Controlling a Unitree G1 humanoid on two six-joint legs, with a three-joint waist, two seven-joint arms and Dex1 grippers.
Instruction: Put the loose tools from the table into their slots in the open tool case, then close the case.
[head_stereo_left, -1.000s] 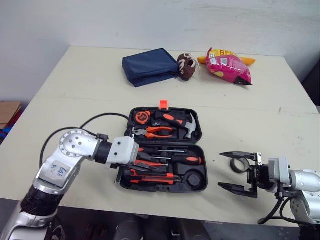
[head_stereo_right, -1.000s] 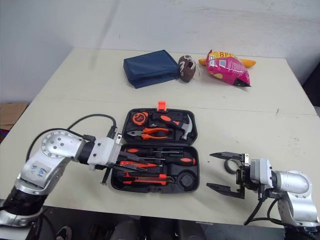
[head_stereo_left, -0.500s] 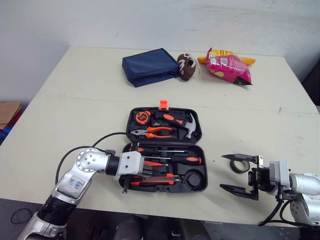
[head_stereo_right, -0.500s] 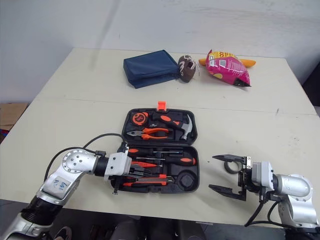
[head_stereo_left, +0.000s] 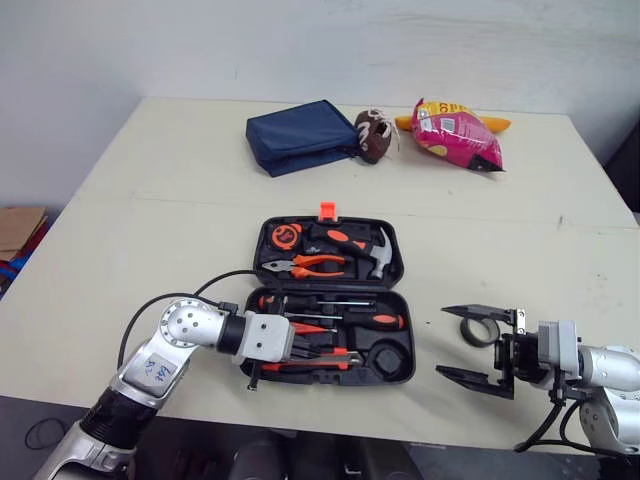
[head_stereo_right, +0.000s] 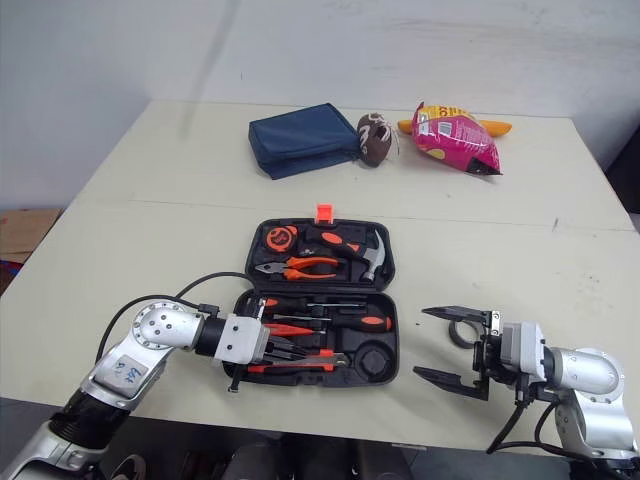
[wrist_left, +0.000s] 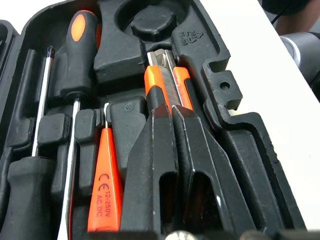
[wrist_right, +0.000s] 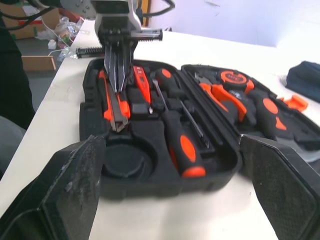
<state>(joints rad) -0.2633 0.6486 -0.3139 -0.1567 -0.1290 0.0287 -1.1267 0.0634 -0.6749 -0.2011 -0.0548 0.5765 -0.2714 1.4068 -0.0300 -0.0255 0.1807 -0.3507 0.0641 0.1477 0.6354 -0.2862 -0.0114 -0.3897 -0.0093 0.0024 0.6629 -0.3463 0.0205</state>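
Tool case is seen open mid-frame; the left gripper, closed together, has been lowered onto the orange knife, judged nearly seated in its slot. The right gripper is held apart, lower right.

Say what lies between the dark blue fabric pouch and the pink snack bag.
A small brown football-shaped toy, close beside the dark blue fabric pouch; both eye views show it.

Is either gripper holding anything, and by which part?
Nothing is held. The left gripper is shut, over the orange utility knife lying in the tool case; the right gripper is open.
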